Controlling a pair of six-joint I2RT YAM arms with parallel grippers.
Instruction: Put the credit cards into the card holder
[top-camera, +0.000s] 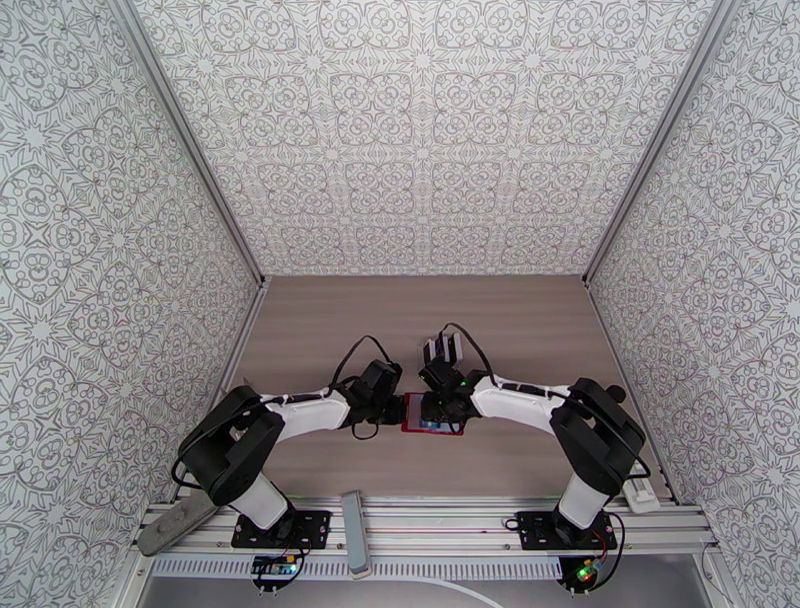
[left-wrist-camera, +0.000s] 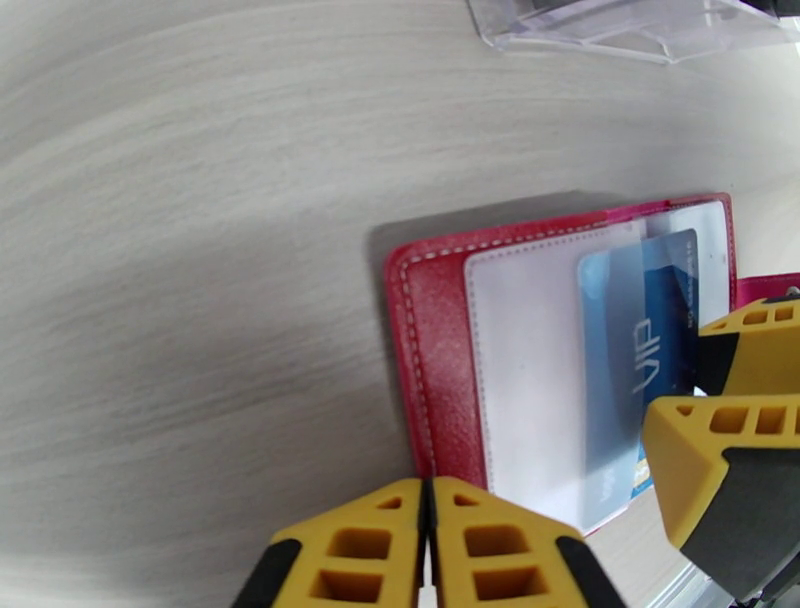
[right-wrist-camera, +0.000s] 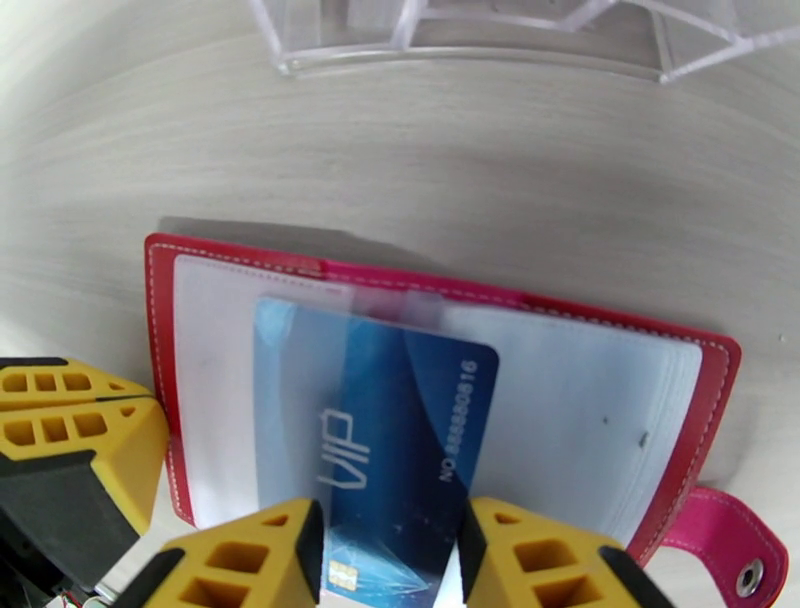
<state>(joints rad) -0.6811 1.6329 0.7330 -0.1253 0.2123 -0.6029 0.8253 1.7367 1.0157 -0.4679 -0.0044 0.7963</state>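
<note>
Card holder (right-wrist-camera: 590, 400) (left-wrist-camera: 440, 350) (top-camera: 410, 426) lies opened flat on the pale wood-grain table (top-camera: 400, 320), red cover down and clear pockets up, between the two arms' wrists in the overhead view. A blue credit card (right-wrist-camera: 400, 420) (left-wrist-camera: 655, 320) marked "VIP" sits partway inside the card holder's left clear pocket. Its left side is under the plastic. Its right part sticks out of the pocket.

The right gripper (right-wrist-camera: 390, 530) (left-wrist-camera: 715, 385) (top-camera: 440, 405) is open over the card's near part, one yellow finger over the card and the other by its right long edge. The left gripper (left-wrist-camera: 428, 500) (right-wrist-camera: 130, 400) (top-camera: 398, 405) has its fingertips pressed together with no gap and nothing between them. It sits at the card holder's left end, over the stitched red border. Whether it bears down on the leather cannot be told.

The pink snap tab (right-wrist-camera: 730, 550) juts from the card holder's right end, lying flat on the table. A clear plastic stand (right-wrist-camera: 470, 40) (left-wrist-camera: 620, 30) (top-camera: 443, 350) rests just beyond the card holder's far edge, apart from it. Overhead, dark and pale stripes show in it, too small to make out. A grey bar (top-camera: 352, 520) lies on the metal rail on the card holder's near side, well apart.
</note>
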